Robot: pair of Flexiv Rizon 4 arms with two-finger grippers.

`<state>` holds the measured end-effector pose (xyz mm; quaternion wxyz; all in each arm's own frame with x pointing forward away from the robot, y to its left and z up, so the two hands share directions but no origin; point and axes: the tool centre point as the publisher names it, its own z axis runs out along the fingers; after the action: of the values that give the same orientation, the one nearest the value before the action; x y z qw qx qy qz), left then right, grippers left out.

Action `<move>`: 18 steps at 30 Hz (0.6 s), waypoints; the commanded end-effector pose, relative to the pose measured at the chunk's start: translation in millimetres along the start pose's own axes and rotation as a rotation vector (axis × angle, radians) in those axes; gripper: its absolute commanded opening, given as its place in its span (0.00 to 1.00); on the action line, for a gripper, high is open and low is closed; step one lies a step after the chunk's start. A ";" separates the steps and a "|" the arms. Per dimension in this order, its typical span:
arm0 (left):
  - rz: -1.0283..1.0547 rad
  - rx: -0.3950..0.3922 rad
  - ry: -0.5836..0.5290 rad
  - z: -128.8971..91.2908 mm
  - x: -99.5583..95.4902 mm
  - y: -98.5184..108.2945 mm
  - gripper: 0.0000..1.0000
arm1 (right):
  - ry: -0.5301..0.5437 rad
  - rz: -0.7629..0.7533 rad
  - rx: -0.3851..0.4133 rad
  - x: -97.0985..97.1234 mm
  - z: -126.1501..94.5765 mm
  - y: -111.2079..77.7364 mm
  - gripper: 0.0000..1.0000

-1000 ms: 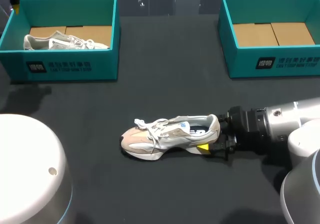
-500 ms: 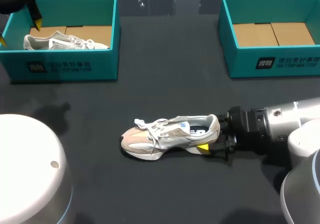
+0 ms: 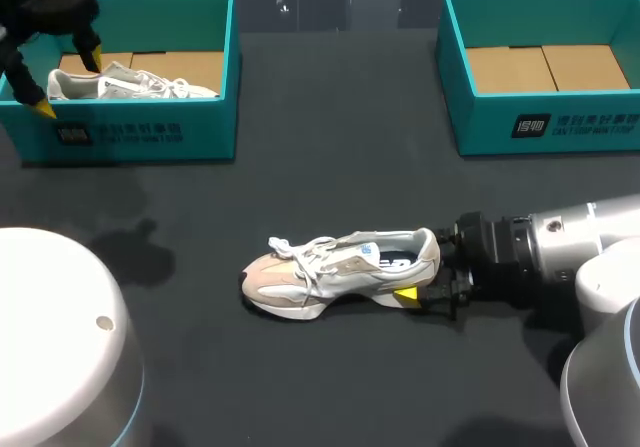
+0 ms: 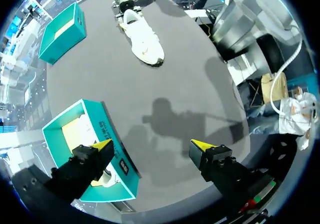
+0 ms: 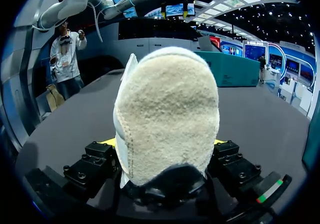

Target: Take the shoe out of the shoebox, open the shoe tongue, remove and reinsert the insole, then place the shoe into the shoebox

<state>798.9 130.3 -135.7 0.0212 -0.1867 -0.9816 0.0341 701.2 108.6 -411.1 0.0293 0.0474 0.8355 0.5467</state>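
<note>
A beige and white shoe [image 3: 340, 267] lies on its sole in the middle of the black table, toe to the left. My right gripper [image 3: 432, 279] is shut on its heel [image 5: 167, 114], which fills the gap between the fingers; the yellow tips barely show. My left gripper [image 3: 68, 87] hangs open over the left end of the left teal shoebox [image 3: 130, 132], which holds a second light shoe [image 3: 130, 82]. From the left wrist, its own gripper [image 4: 151, 146] spreads wide above that shoebox [image 4: 107, 149], with the table shoe [image 4: 144, 38] far ahead.
An empty teal box [image 3: 545, 127] with a cardboard floor stands at the back right, also seen as the far box [image 4: 62, 31] from the left wrist. Open black table lies between the two boxes and around the shoe.
My left gripper has come in from the upper left corner and moved down and right over the left shoebox's end. The right arm and the shoe have not moved.
</note>
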 end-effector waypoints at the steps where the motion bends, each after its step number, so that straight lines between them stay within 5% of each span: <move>1: -0.474 -0.146 -0.001 5.6 12.9 -43.8 1.00 | 0.000 0.001 0.007 0.8 2.6 1.1 0.00; 9: -0.926 -0.175 0.056 16.5 12.9 -85.8 1.00 | 0.000 0.001 0.007 0.8 2.6 1.1 0.00; 18: -0.946 -0.177 0.014 18.3 14.0 -91.7 1.00 | 0.000 0.001 0.007 0.8 2.6 1.1 0.00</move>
<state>748.6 53.4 -148.0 0.0212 0.1285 -0.9909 -0.0327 701.2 108.7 -411.2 0.0293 0.0474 0.8355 0.5467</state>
